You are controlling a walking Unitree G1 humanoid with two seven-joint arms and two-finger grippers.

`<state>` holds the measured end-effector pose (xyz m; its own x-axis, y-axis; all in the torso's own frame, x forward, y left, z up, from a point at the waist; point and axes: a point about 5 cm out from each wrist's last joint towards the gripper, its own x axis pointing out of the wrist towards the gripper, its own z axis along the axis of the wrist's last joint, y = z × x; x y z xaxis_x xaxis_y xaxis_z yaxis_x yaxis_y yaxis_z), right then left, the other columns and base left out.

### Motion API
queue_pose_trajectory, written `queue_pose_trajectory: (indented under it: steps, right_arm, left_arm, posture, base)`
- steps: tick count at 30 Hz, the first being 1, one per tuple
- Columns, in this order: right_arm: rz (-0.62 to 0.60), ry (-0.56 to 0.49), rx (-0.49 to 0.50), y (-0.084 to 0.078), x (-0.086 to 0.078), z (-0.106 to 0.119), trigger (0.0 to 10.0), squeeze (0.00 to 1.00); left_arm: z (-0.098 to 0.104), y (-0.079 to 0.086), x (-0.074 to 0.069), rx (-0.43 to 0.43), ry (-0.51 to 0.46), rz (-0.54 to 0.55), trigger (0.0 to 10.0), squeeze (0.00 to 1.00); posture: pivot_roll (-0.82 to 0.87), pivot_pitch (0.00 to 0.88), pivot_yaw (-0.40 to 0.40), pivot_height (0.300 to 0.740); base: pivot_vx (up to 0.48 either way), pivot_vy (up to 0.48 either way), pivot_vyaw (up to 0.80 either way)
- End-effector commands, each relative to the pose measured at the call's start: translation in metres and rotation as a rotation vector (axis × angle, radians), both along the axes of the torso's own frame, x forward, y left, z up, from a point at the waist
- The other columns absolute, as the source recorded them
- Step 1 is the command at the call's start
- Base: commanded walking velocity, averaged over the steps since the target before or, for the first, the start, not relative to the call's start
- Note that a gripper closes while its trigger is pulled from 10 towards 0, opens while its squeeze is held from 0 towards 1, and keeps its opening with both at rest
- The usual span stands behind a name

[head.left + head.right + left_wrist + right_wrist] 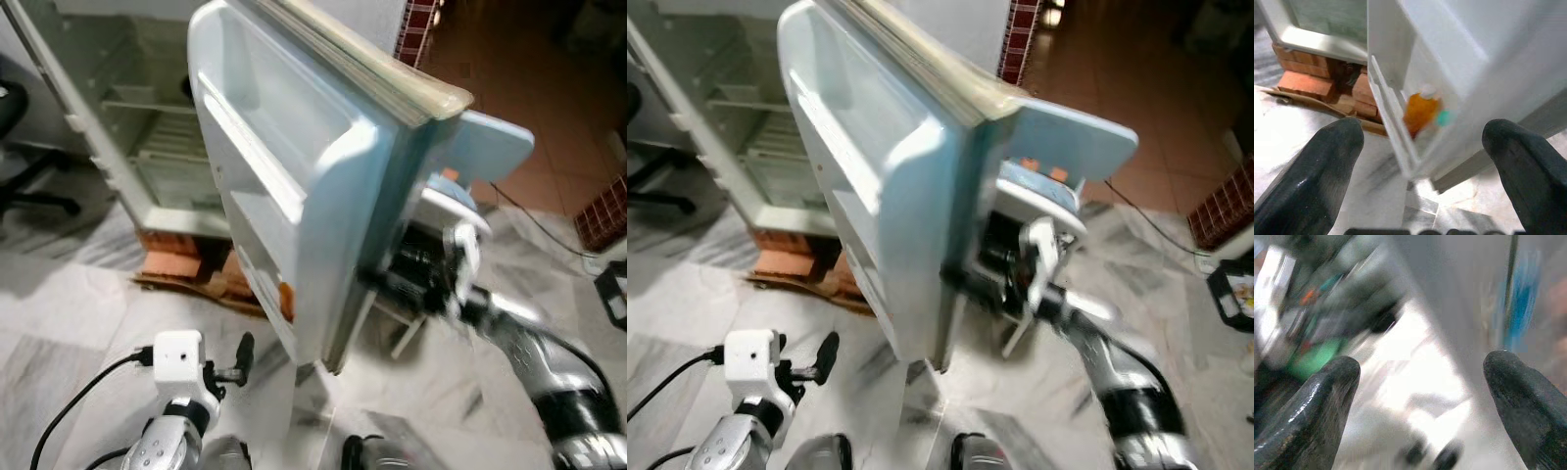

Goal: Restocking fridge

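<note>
Our right gripper [1420, 396] has its two black fingers [1317, 406] spread wide with nothing between them; its wrist view is badly blurred, showing only a pale surface ahead and a smear of green and blue. From the head, the right arm [549, 372] reaches forward to the outer side of the fridge door [294, 166], near the door's lower edge, but we cannot tell whether the gripper touches it.

Our left gripper [1420, 147] is also wide open and holds nothing. It sits low, near the floor, with its white wrist camera [178, 357] just to the left of the door's bottom corner. Straight ahead of its fingers, in the lowest door shelf [1388, 117], lies an orange bottle [1419, 110] with a pale cap, close to the shelf's end; a small teal thing is just beside it. The bottle is apart from the fingers, between them in line of sight but beyond their tips. In the head view it shows as an orange spot low on the door's inner face.

The door stands swung open toward us, its inner shelves facing left. Behind it the fridge [147, 127] is open, with wire racks inside. It rests on bricks [1305, 81] over cardboard [186, 274] on a marble floor [69, 313].
</note>
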<state>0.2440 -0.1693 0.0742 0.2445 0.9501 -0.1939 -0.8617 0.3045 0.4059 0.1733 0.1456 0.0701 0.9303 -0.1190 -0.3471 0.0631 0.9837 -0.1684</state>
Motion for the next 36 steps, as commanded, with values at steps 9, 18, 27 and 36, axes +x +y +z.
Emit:
queue_pose_trajectory:
  steps: [9, 18, 27, 36]
  right_arm:
    - [0.188, 0.059, -0.157, -0.012, -0.032, -0.019, 10.0, 0.0]
    - [0.172, 0.004, -0.202, -0.007, -0.026, -0.026, 10.0, 0.0]
    - [-0.214, -0.227, -0.171, 0.008, 0.03, -0.004, 10.0, 0.0]
    - [-0.864, -0.463, 0.019, 0.026, 0.077, 0.052, 10.0, 0.0]
  left_arm:
    - [0.002, -0.001, -0.001, 0.022, 0.005, -0.044, 10.0, 0.0]
    - [0.008, 0.004, 0.004, 0.084, -0.054, -0.006, 10.0, 0.0]
    - [0.028, 0.025, 0.028, 0.257, -0.19, 0.116, 10.0, 0.0]
    - [0.049, 0.029, 0.06, 0.317, -0.347, 0.158, 10.0, 0.0]
  posture:
    - [0.08, 0.126, -0.009, 0.74]
    - [0.09, 0.122, -0.014, 0.74]
    - [0.09, 0.116, -0.022, 0.74]
    - [0.04, 0.082, 0.004, 0.74]
  base:
    - [0.0, 0.0, 0.0]
    - [0.0, 0.0, 0.0]
    - [0.0, 0.0, 0.0]
    - [0.0, 0.0, 0.0]
